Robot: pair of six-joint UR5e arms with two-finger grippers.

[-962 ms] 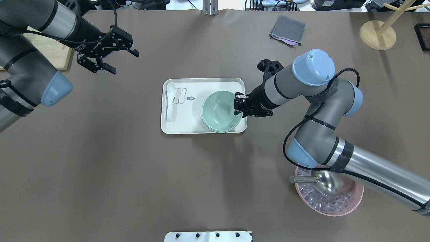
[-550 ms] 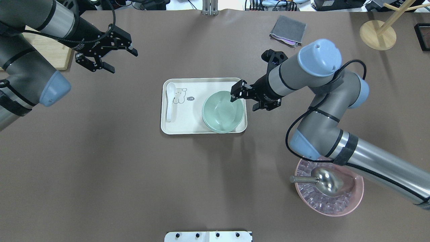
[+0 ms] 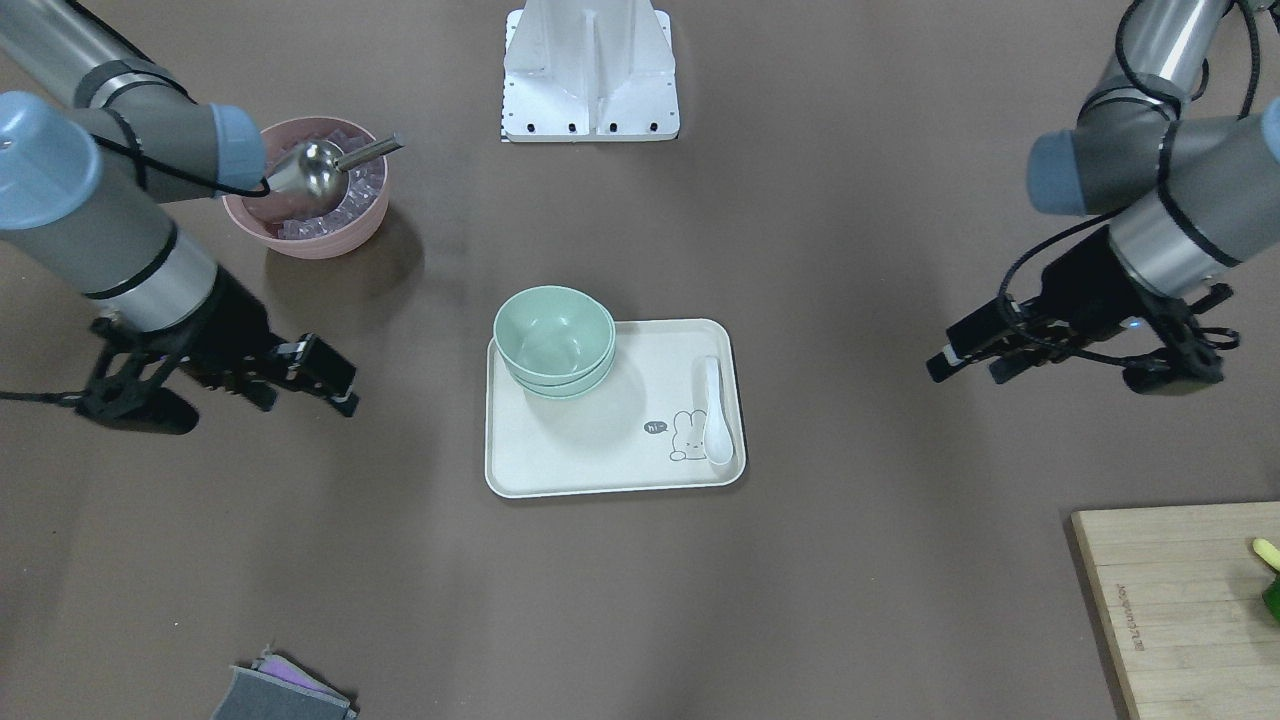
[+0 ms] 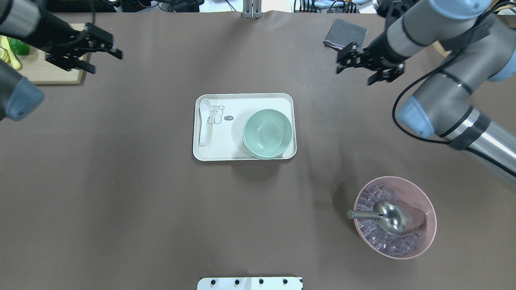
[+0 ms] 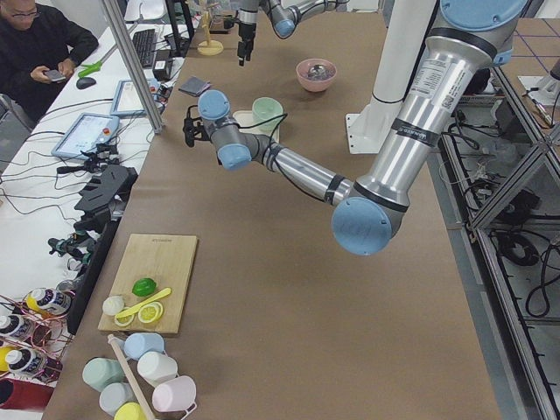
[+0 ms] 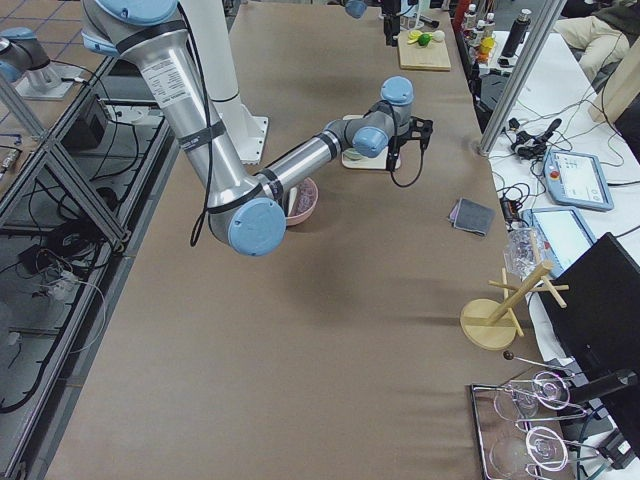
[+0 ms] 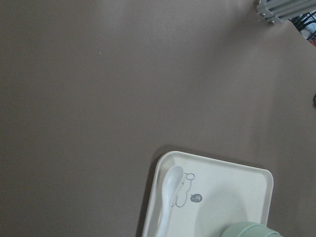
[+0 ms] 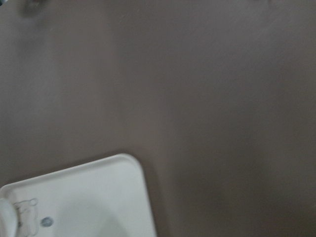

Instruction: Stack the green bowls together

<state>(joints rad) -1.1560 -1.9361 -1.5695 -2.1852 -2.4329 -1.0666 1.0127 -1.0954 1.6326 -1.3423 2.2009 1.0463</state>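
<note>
The green bowls (image 4: pixel 267 134) sit nested in one stack on the right part of the cream tray (image 4: pixel 242 97). They also show in the front view (image 3: pixel 554 335), where lower rims show under the top bowl. Nothing touches the stack. My right gripper (image 4: pixel 353 75) is open and empty, high over the table, to the right of the tray and slightly behind it. My left gripper (image 4: pixel 105 63) is open and empty near the far left, by the cutting board. The left wrist view shows the tray (image 7: pixel 217 170) and a sliver of bowl rim (image 7: pixel 252 230).
A white spoon (image 4: pixel 203 121) lies on the tray's left side. A pink bowl (image 4: pixel 419 241) with ice and a metal scoop stands front right. A grey cloth (image 4: pixel 346 36), a wooden stand (image 4: pixel 453 40) and a cutting board (image 4: pixel 48 70) are along the back.
My right gripper opened at the top bowl's rim, then drew away up, toward the back of the table and to the right. My left gripper moved further toward the back of the table and left. The bowl stack stays put.
</note>
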